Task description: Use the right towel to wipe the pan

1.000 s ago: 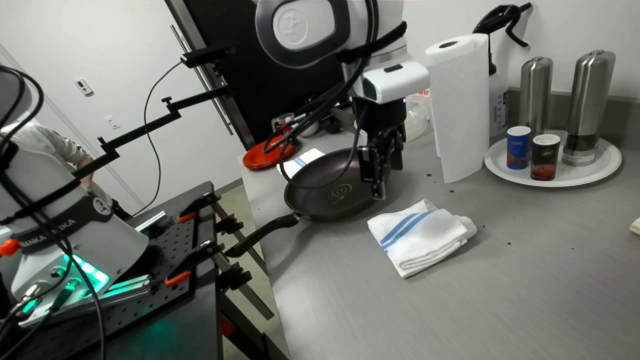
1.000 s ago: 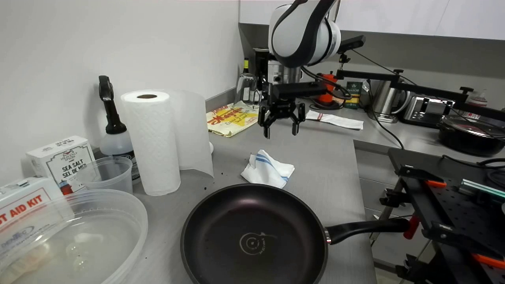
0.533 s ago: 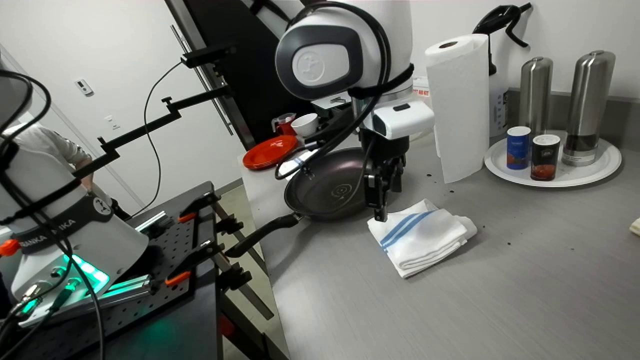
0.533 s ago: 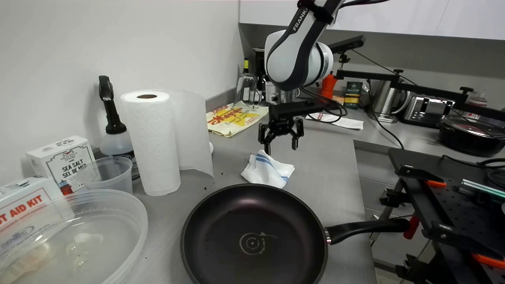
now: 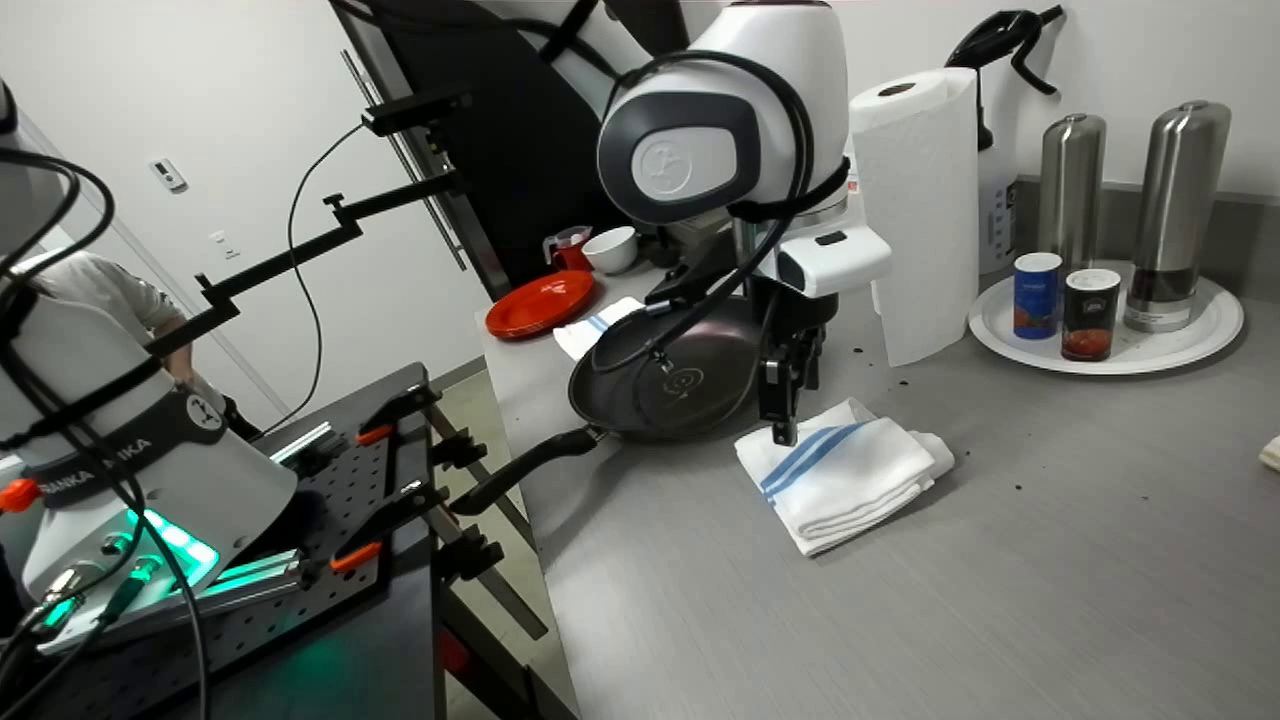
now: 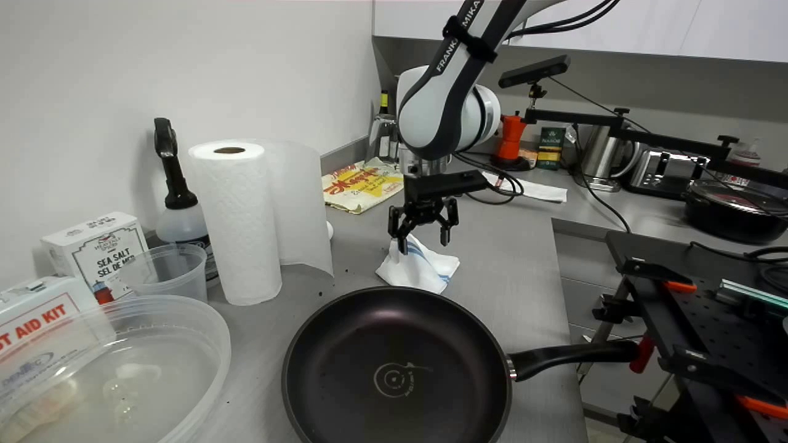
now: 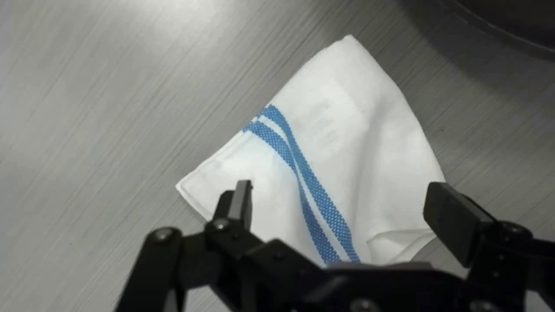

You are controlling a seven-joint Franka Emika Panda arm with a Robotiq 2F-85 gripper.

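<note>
The grey, brushed-looking surface point(image 5: 1050, 600) runs out of frame in both exterior views, and the white robot arm point(image 5: 680, 165) above it is cut off at the top edge in both. The round, shallow, dark grey, long-handled frying pan point(image 6: 397, 363) is cropped along the bottom edge in an exterior view, while the wrist view catches only a dark curve of it in the upper right corner. In an exterior view a round clear plastic tub point(image 6: 212, 326) and a white first-aid box point(image 6: 49, 332) run past the left edge, and a tall white paper-towel roll point(image 6: 237, 227) partly covers a pale, black-topped spray bottle point(image 6: 180, 198). Below the black two-fingered end effector point(image 6: 423, 243) lies the small, folded, blue-striped white cloth point(image 7: 338, 160), on the surface just beside the pan; in the wrist view its lower part is hidden behind the end effector. The end effector is released, its fingers point(image 7: 239, 206) well apart, the cloth's striped middle showing between them (whether a fingertip touches the cloth, I cannot tell). At the pan's far side in an exterior view, a second white striped cloth point(image 5: 595, 325) is partly covered by the rim.
</note>
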